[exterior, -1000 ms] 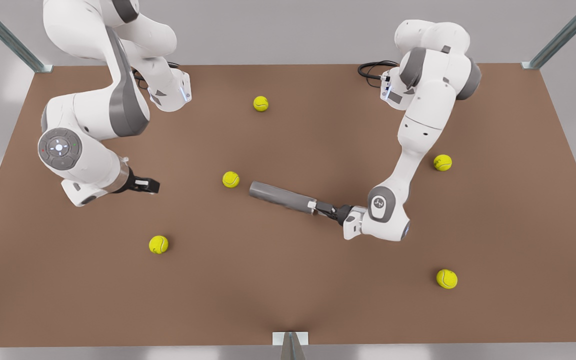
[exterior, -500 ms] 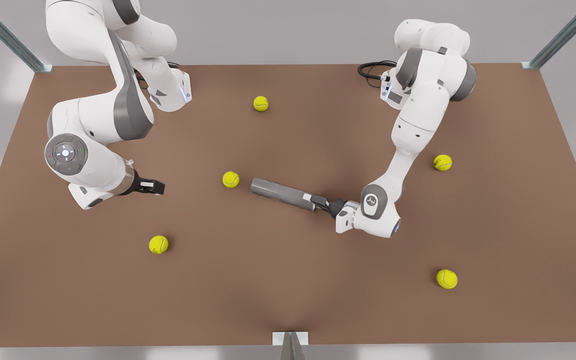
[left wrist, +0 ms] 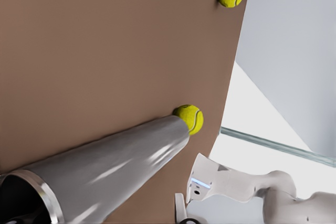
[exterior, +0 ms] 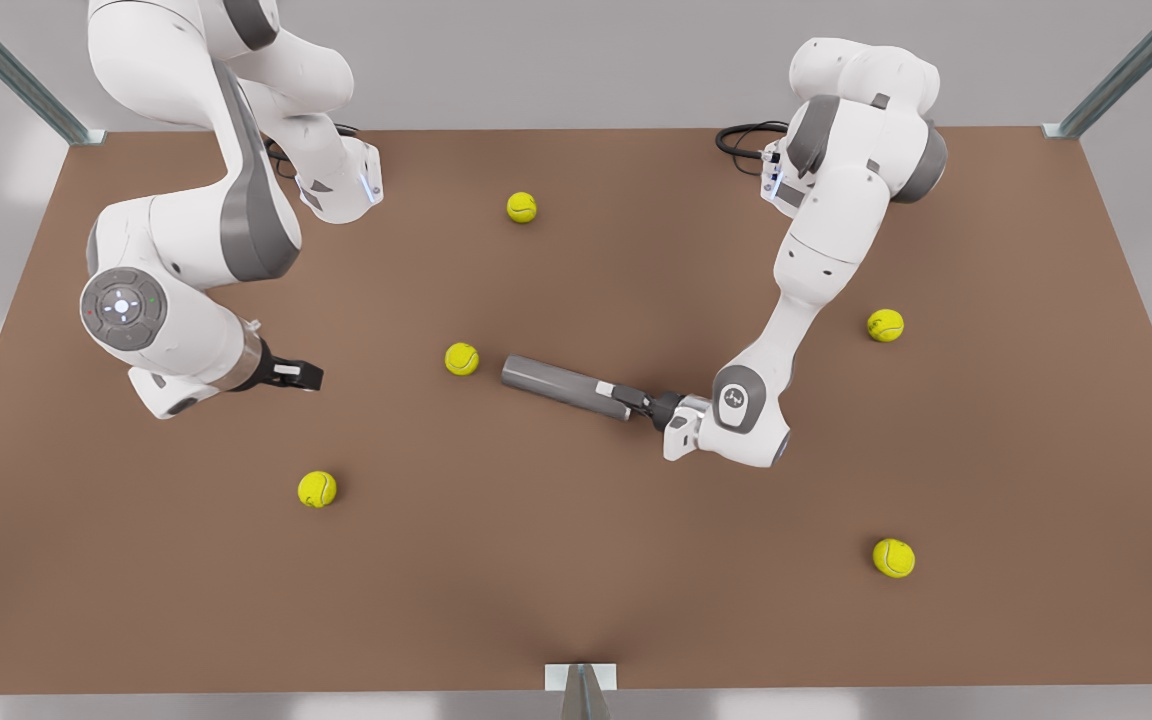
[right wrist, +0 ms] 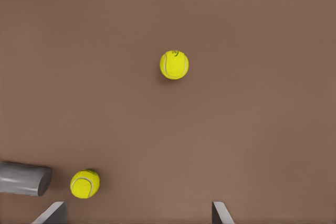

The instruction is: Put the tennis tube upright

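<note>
The tennis tube (exterior: 564, 386) is a dark grey cylinder lying on the brown table (exterior: 576, 600) near the middle. My left gripper (exterior: 636, 404), on the arm at the front view's right, is shut on the tube's end nearest that arm. In the left wrist view the tube (left wrist: 110, 166) runs away from the camera, its metallic rim (left wrist: 44, 195) close up. My right gripper (exterior: 308, 376), on the arm at the front view's left, hangs open and apart from the tube. The right wrist view shows its fingertips (right wrist: 52, 212) and the tube's far end (right wrist: 23, 178).
Several yellow-green tennis balls lie scattered. One ball (exterior: 461, 358) (left wrist: 189, 119) (right wrist: 85, 183) sits just off the tube's free end. Others lie at the back (exterior: 521, 207), front left (exterior: 317, 489), right (exterior: 885, 325) and front right (exterior: 894, 558). Metal posts (exterior: 581, 690) stand at the table's edges.
The left arm's wrist has moved toward the table's middle and back, carrying the tube's gripped end slightly with it. The tube's free end stayed put. The right arm only swayed a little.
</note>
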